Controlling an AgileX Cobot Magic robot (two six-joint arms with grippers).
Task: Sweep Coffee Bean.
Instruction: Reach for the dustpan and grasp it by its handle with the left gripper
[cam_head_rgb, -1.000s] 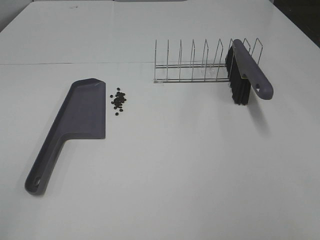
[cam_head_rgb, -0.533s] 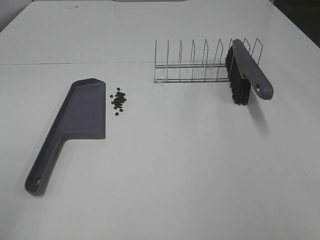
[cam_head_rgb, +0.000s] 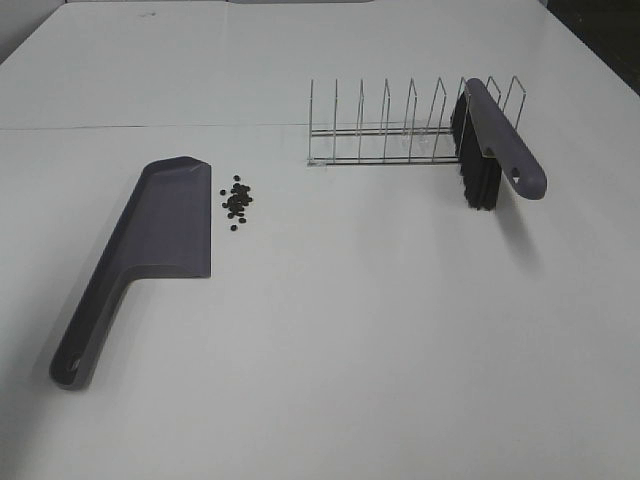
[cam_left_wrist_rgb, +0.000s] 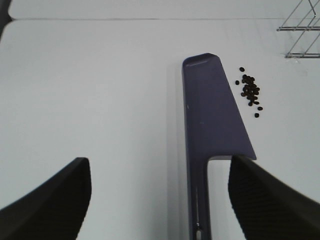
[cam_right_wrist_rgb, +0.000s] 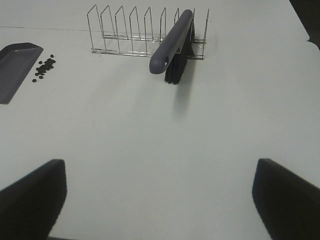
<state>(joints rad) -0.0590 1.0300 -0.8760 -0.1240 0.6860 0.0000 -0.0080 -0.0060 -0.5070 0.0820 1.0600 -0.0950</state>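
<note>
Nothing has shifted over the last second. From the high camera, the grey dustpan (cam_head_rgb: 165, 225) lies flat on the white table (cam_head_rgb: 350, 330), with the coffee bean (cam_head_rgb: 237, 201) cluster just beside its long open edge. The brush (cam_head_rgb: 495, 140) leans in the wire rack (cam_head_rgb: 385, 135), seemingly in the end slots. On the left wrist, the left gripper (cam_left_wrist_rgb: 159, 167) hangs released and empty, and the dustpan's handle shows between its fingers. On the right wrist, the right gripper (cam_right_wrist_rgb: 159, 167) also gapes wide and empty, well short of the brush.
</note>
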